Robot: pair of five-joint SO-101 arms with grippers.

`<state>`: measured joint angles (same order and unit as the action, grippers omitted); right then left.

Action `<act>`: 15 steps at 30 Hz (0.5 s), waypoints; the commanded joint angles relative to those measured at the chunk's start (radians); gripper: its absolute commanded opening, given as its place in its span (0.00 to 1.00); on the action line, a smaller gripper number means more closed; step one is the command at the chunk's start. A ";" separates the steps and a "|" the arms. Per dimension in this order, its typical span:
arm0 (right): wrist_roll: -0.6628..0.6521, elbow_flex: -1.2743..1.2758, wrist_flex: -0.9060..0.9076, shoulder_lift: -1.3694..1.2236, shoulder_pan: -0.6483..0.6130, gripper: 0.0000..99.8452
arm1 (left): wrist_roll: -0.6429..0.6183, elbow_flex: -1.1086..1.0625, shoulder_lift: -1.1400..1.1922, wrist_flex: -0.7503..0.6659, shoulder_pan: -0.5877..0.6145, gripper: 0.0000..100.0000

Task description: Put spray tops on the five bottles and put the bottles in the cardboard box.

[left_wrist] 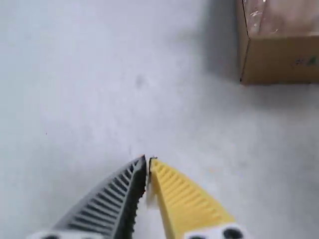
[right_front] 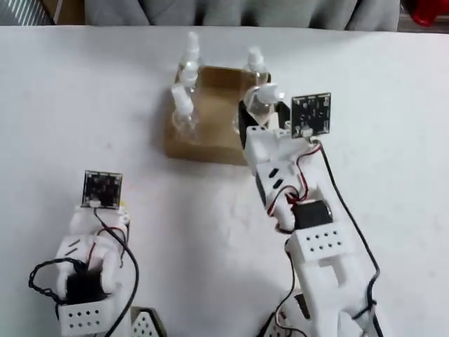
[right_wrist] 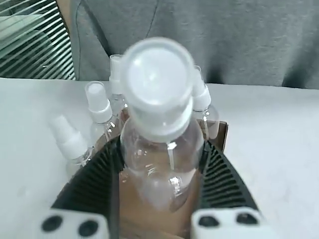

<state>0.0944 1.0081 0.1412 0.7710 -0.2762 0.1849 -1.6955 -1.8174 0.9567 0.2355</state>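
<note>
My right gripper [right_wrist: 160, 169] is shut on a clear bottle [right_wrist: 162, 164] with a white spray top [right_wrist: 157, 84], held over the cardboard box [right_front: 210, 144]. In the high view the same bottle [right_front: 261, 98] hangs above the box's right side. Several other capped bottles stand in the box, among them one at the left [right_front: 184, 105], one at the back left [right_front: 190, 60] and one at the back right [right_front: 255, 62]. My left gripper [left_wrist: 148, 162] is shut with nothing in it, low over the bare table, near the front left [right_front: 102, 203].
The box's corner [left_wrist: 279, 55] lies ahead of the left gripper. White table [right_front: 84, 105] stretches open to the left and right of the box. A grey [right_wrist: 199, 40] curtain hangs behind the table's far edge.
</note>
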 commanded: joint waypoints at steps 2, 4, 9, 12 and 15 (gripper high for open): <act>-0.003 -0.040 -0.091 -0.074 0.012 0.01 | 0.012 0.003 -0.012 0.017 0.007 0.02; -0.003 -0.040 -0.117 -0.124 0.019 0.01 | 0.014 0.003 -0.012 0.017 0.007 0.02; -0.034 -0.043 -0.216 -0.229 0.021 0.01 | 0.015 0.003 -0.012 0.017 0.007 0.02; -0.083 -0.043 -0.254 -0.282 0.013 0.01 | 0.015 0.003 -0.012 0.017 0.007 0.02; -0.092 -0.044 -0.305 -0.328 0.013 0.01 | 0.015 0.003 -0.012 0.017 0.007 0.02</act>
<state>0.0269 1.0081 -0.1059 0.4580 -0.2670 0.1941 -1.6955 -1.8174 0.9674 0.2355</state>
